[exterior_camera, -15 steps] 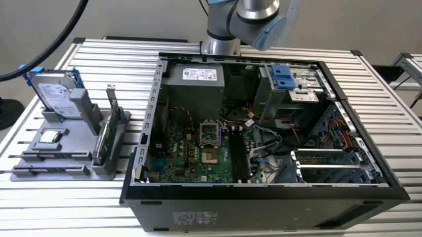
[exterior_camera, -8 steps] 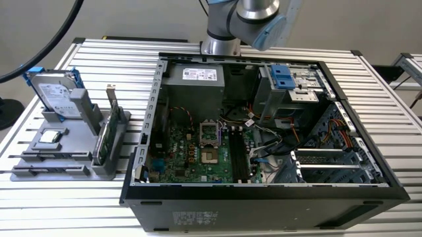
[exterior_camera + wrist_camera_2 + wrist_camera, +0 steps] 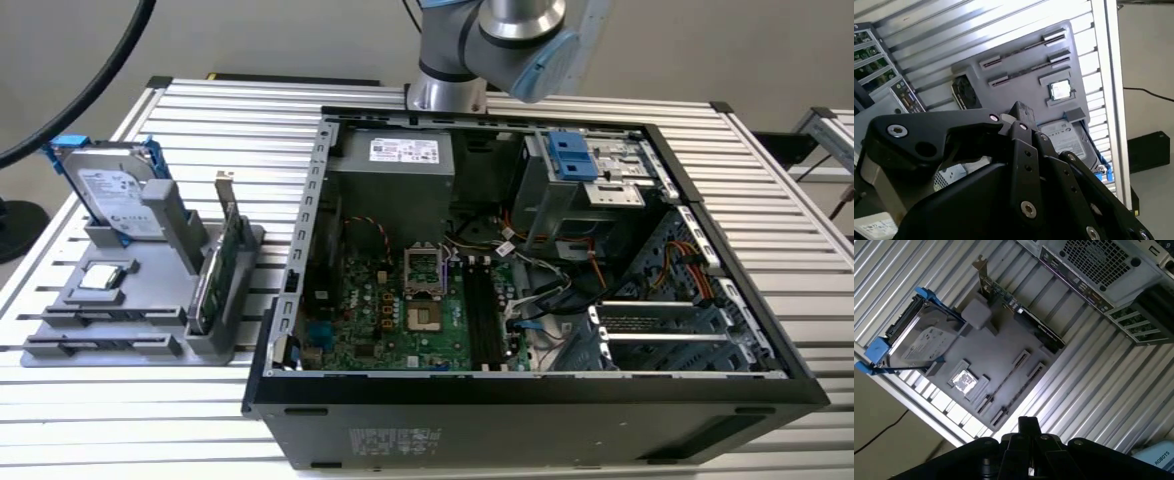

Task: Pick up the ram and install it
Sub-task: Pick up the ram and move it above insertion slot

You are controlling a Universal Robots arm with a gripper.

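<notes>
The ram (image 3: 1021, 50) is a thin dark stick standing on edge between end brackets of the grey holder tray (image 3: 1024, 90); a second like stick (image 3: 1026, 67) sits beside it. The same ram shows in the first wrist view (image 3: 1004, 381) and at the tray's front in the exterior view (image 3: 100, 316). My gripper (image 3: 1020, 114) hangs well above the tray, its black fingers together with nothing between them; its tip also shows in the first wrist view (image 3: 1027, 424). The open computer case (image 3: 287, 300) lies on its side with the motherboard's memory slots (image 3: 483, 312) exposed.
On the tray also stand a silver hard drive with blue rails (image 3: 114, 190), a green expansion card (image 3: 220, 260) and a small square chip (image 3: 104, 278). The slatted metal table (image 3: 134, 420) ends just beyond the tray. The arm's upper joints (image 3: 514, 40) rise behind the case.
</notes>
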